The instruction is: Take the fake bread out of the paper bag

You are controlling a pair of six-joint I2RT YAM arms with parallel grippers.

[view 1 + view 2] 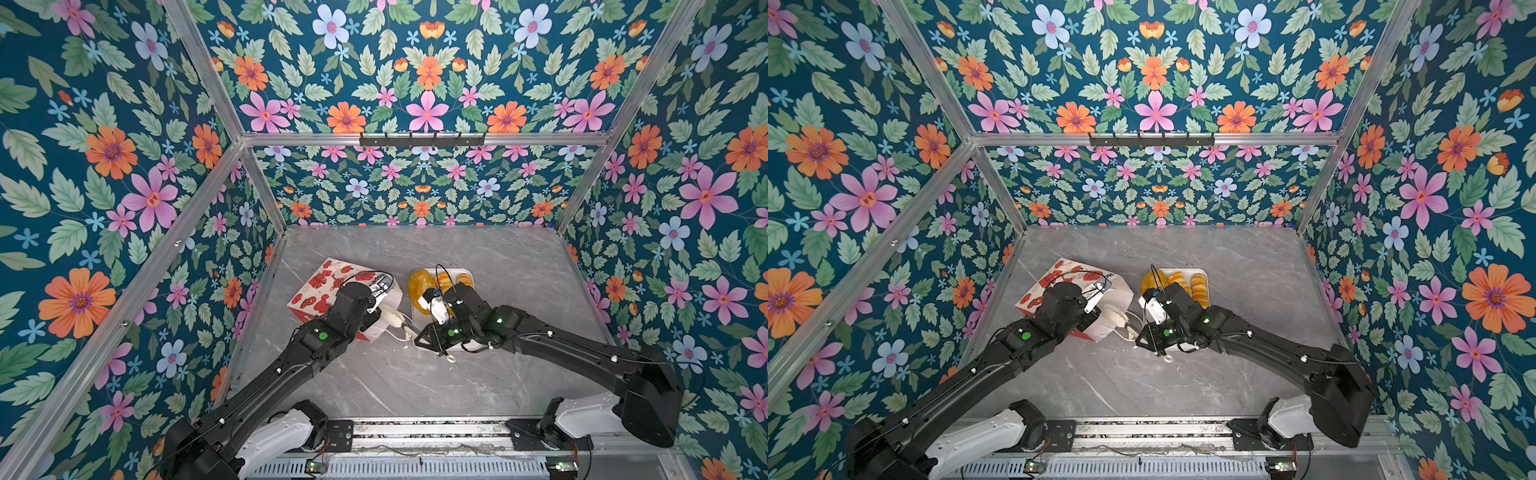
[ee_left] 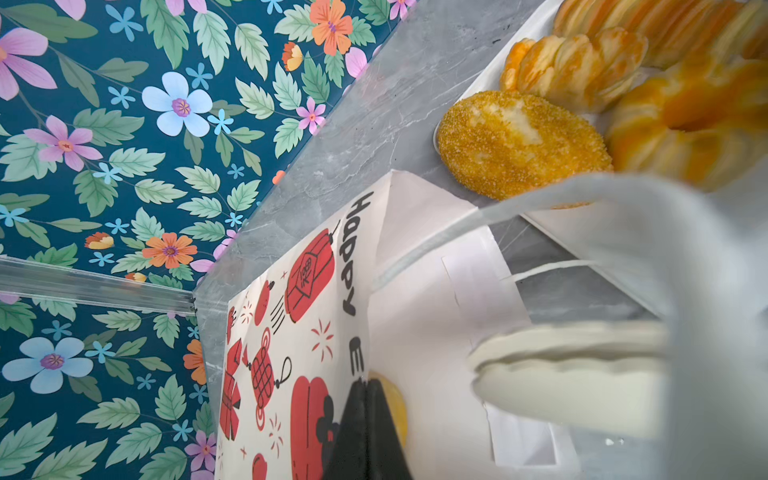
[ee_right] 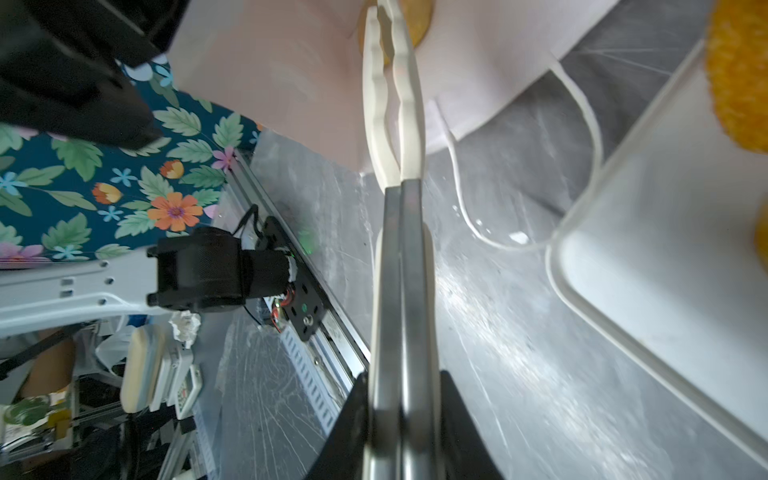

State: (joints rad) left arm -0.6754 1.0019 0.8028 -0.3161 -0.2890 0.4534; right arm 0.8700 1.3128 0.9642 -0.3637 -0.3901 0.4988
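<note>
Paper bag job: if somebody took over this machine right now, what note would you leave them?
Left gripper: shut, pinching the rim of the paper bag, which lies on its side.
Right gripper: shut on tongs; their white tips sit closed inside the bag's mouth.
Done: seeded oval loaf, ridged loaf, fluted ring and a second ridged pastry lie on the white tray.
Left: one yellow pastry shows inside the bag. I cannot tell whether the tongs grip it.
</note>
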